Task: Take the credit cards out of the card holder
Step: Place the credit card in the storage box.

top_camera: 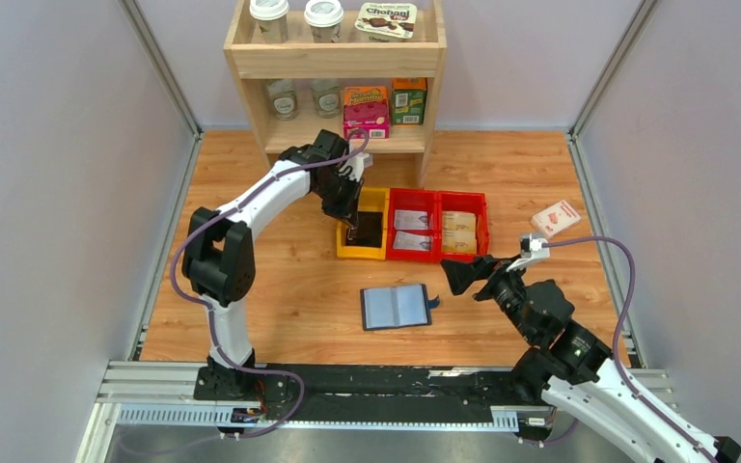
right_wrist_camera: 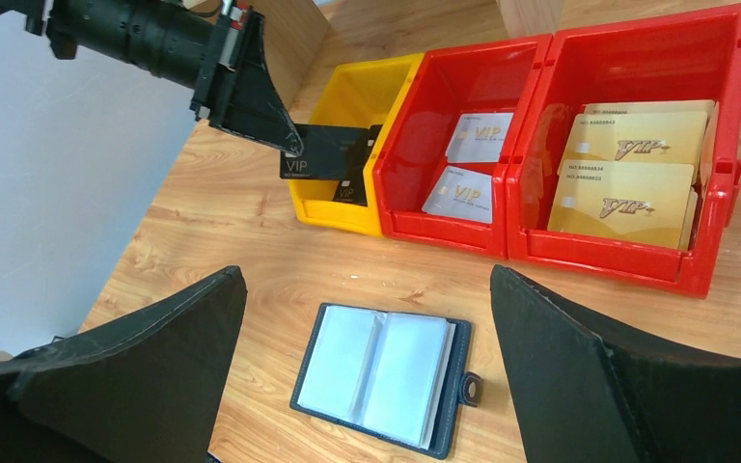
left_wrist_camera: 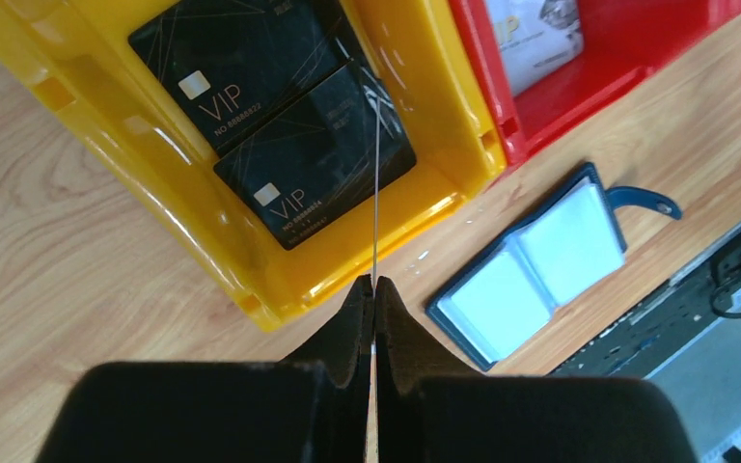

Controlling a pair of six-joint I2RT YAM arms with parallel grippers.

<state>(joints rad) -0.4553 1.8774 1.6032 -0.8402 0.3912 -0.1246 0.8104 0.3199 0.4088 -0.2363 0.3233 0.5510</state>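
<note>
A robotics lab test cell: grey partition walls [top_camera: 58, 193] box in a wooden surface [top_camera: 289, 289], an aluminium rail [top_camera: 154, 391] fronts it, a shelf [top_camera: 338, 60] holds grocery cartons [top_camera: 366, 111].

Three bins are set touching in a row on the wooden table [top_camera: 289, 289]: a yellow bin [top_camera: 377, 201], a middle red bin [top_camera: 415, 196] and a right red bin [top_camera: 464, 199]. Two silver cards [top_camera: 412, 220] are held in the middle bin, and gold cards [top_camera: 459, 231] in the right. A white-and-red box [top_camera: 556, 219] is placed apart. Cups [top_camera: 270, 17] and cartons [top_camera: 366, 109] are stored on a wooden shelf [top_camera: 333, 60] behind.
</note>
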